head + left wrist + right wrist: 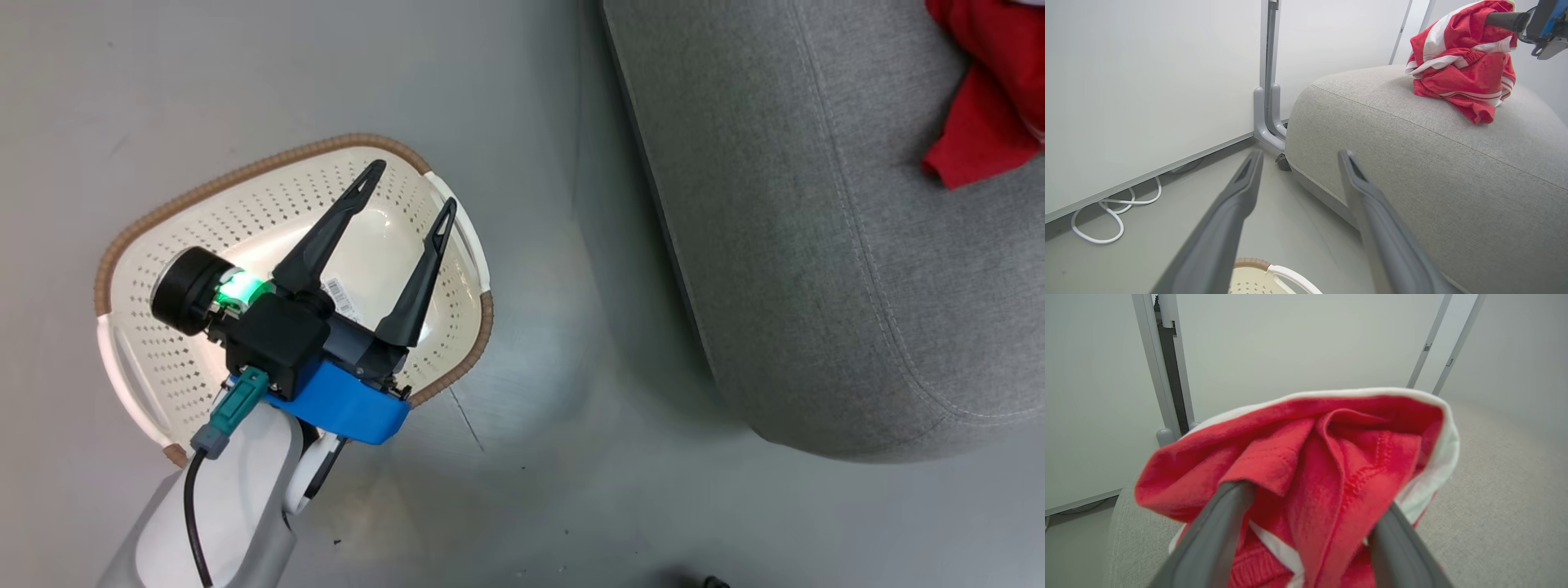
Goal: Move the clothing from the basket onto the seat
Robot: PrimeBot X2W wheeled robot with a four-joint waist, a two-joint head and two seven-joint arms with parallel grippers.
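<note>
The job looked nearly finished. The clothing point(1461, 73) lay bunched on the seat point(816, 245), right at the right hand point(1310, 496). Its red folds and white edge were draped over and between that hand's two fingers point(1208, 539), which stood spread wide rather than pinching. I could not tell whether the fabric was snagged on a fingertip, nor whether the heap was one garment or two.

The left hand point(415, 183) hung above the basket point(245, 212), fingers spread and gripping nothing. Around and beneath it the basket's bottom was bare pale plastic. The part under the arm point(237, 490) was hidden, so a garment left there could not be ruled out, though it seemed unlikely. The seat lay well off to that hand's right.

What seemed left, in my judgement, was to lift the right hand free of the cloth without dragging it along.

As for writing — a barcode sticker point(343, 296) sat on the basket's bottom between the left hand's fingers, its bars visible but its characters too small to read. No brand or lettering was legible on the clothing — only white stripes and panels.
</note>
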